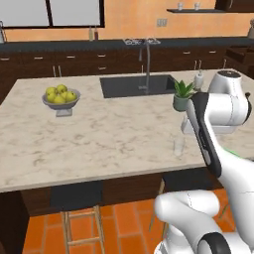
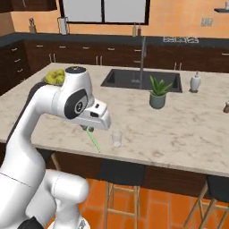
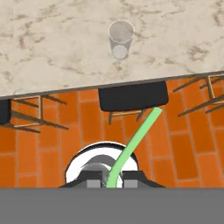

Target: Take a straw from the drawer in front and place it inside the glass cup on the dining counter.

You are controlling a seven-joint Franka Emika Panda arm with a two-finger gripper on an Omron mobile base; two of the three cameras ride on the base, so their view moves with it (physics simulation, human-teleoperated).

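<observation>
The dining counter (image 1: 99, 134) looks like matt beige veined marble on a dark wood base; the glass cup (image 3: 120, 38) is clear, colourless glass (nearly see-through); the straw (image 3: 133, 146) is smooth light-green plastic; the floor (image 3: 188, 144) is orange tile.

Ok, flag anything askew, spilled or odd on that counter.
Nothing stands out. The glass cup stands upright and empty near the dining counter edge; fruit bowl and potted plant sit upright. The claw holds the straw slanted, short of the cup.
</observation>
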